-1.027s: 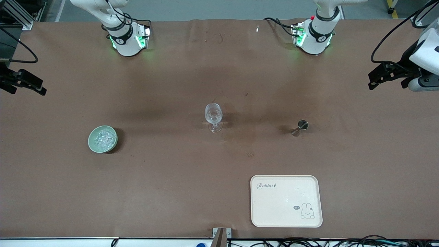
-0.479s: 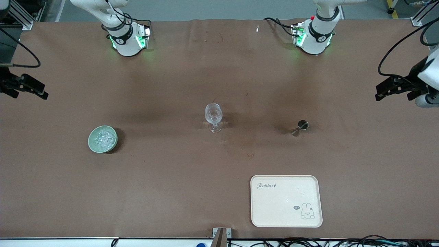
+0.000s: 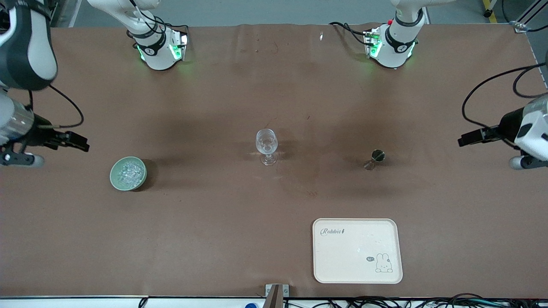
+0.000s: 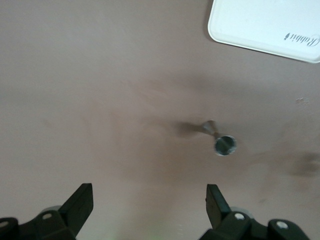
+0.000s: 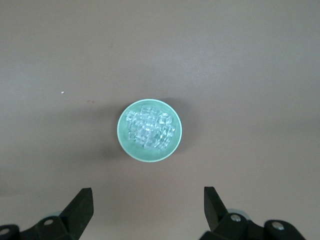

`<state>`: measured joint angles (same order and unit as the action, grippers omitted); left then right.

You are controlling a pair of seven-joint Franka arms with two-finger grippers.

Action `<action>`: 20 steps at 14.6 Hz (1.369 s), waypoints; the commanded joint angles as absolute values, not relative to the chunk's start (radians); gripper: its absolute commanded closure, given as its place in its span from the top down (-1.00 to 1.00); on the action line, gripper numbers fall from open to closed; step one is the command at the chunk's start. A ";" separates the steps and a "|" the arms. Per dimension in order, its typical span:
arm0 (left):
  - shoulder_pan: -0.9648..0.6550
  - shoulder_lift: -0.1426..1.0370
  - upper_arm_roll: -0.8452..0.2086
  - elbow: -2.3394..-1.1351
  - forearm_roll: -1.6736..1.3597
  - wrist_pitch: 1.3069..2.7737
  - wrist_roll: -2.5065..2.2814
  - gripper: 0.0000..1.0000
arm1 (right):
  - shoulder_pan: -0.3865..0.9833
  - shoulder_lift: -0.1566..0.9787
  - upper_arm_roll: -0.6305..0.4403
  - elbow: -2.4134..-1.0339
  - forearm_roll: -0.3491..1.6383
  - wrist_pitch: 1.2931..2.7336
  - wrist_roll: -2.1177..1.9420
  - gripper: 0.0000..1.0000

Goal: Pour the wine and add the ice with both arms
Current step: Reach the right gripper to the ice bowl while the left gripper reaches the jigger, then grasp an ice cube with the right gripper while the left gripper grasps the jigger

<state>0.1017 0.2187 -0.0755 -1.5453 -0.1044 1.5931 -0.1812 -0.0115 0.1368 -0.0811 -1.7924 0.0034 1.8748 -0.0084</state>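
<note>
A clear stemmed wine glass stands upright mid-table. A green bowl holds the ice, toward the right arm's end; the right wrist view shows the bowl and the ice below. A small metal jigger stands toward the left arm's end, also in the left wrist view. My right gripper is open and empty in the air beside the bowl. My left gripper is open and empty, in the air at the left arm's end of the table, apart from the jigger.
A cream tray with a rabbit print lies nearer the front camera than the jigger; its corner shows in the left wrist view. Black cables hang from both arms. The arms' bases stand along the table's back edge.
Both grippers have moved lower in the front view. The right one has come inward toward the bowl; the left one has come level with the jigger. Nothing on the table moved.
</note>
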 commanded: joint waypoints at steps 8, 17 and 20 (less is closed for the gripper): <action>0.251 0.507 -0.075 -1.546 -0.495 1.632 -0.505 0.90 | -0.006 0.341 -0.072 -1.830 0.014 2.120 -0.008 1.00; 0.268 0.607 -0.080 -1.745 -0.794 1.762 -0.575 0.81 | 0.014 0.334 -0.071 -2.133 0.014 2.498 -0.008 0.81; 0.268 0.632 -0.081 -1.798 -0.883 1.770 -0.575 0.81 | 0.020 0.331 -0.071 -2.166 0.014 2.534 -0.002 0.75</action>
